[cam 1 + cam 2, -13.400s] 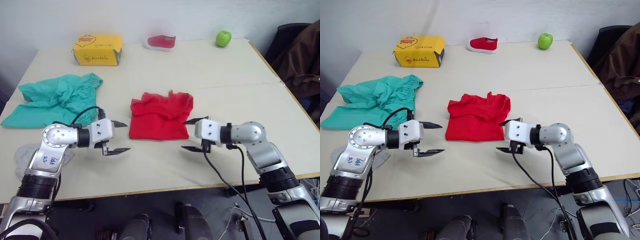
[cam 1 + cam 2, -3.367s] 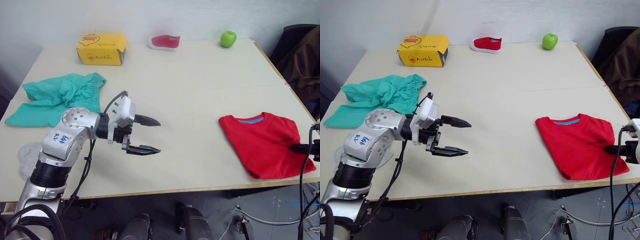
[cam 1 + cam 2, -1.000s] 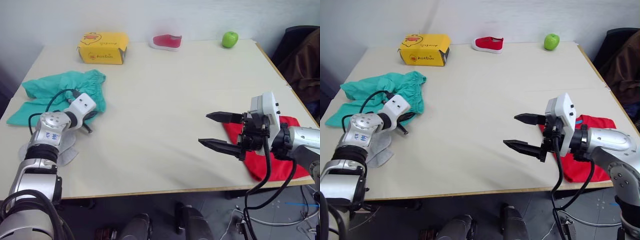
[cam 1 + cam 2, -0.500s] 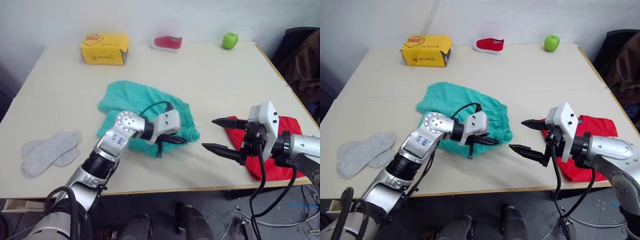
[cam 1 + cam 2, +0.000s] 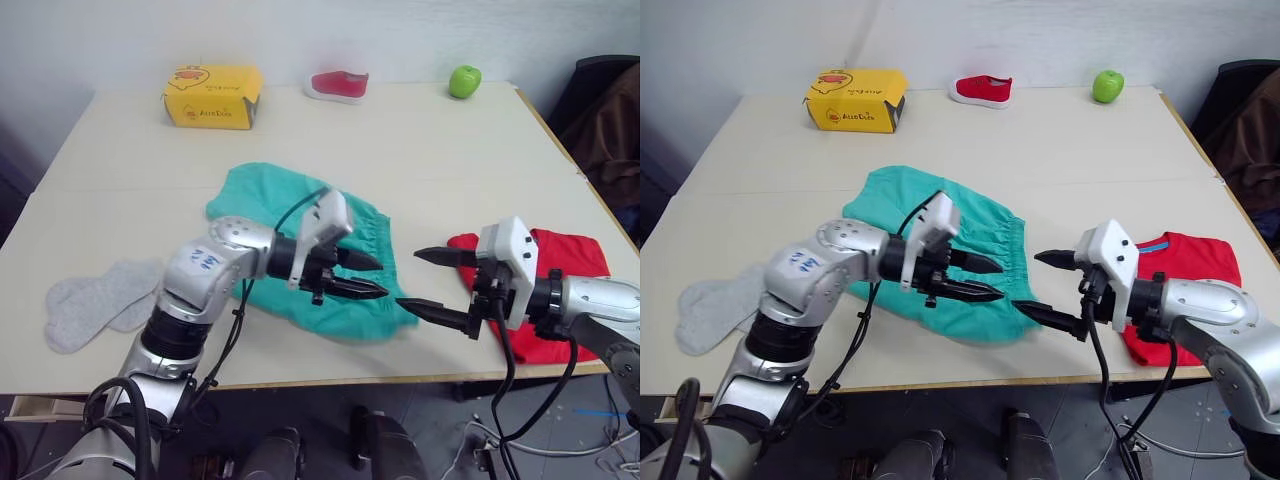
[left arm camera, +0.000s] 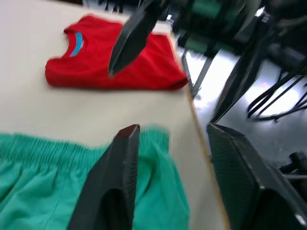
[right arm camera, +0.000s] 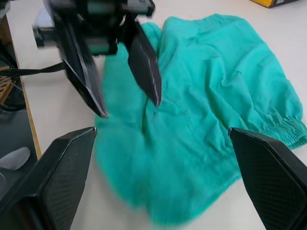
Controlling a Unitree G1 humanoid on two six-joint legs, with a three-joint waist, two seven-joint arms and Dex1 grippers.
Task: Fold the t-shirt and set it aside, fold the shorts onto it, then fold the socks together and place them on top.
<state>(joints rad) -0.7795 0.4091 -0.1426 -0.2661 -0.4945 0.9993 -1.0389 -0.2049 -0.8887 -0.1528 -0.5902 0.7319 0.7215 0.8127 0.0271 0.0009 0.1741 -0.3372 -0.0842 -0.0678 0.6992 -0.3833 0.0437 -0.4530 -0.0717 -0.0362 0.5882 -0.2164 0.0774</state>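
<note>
1. Near the middle of the table (image 5: 420, 150), toward its front edge, lie the teal shorts (image 5: 280, 205), spread out in a rumpled patch with the gathered waistband turned toward the right edge.
2. Over the front part of the shorts hangs the left hand (image 5: 362, 276), its two black fingers apart, with nothing between them, pointing toward the right edge.
3. From the left wrist view the tips sit above the waistband side of the shorts, and I cannot tell whether they touch the cloth.
4. Facing it from the right comes the right hand (image 5: 432, 282), its fingers spread wide and holding nothing, tips pointing toward the left hand.
5. Its lower finger reaches the front right tip of the shorts; contact there is unclear.
6. The two hands point at each other, near but apart.
7. By the right edge of the table, close to the front, lies the folded red t-shirt (image 5: 570, 255), with a strip of blue at its collar in the left wrist view.
8. The right arm hides part of it.
9. The t-shirt and the shorts are apart, with bare table between them.
10. Toward the front left corner lie the grey socks (image 5: 90, 300), flat and overlapping each other, well apart from the shorts.
11. Along the back edge stand a yellow box (image 5: 212, 95) on the left, a small red shoe (image 5: 338, 84) near the middle, and a green apple (image 5: 464, 80) toward the right.
</note>
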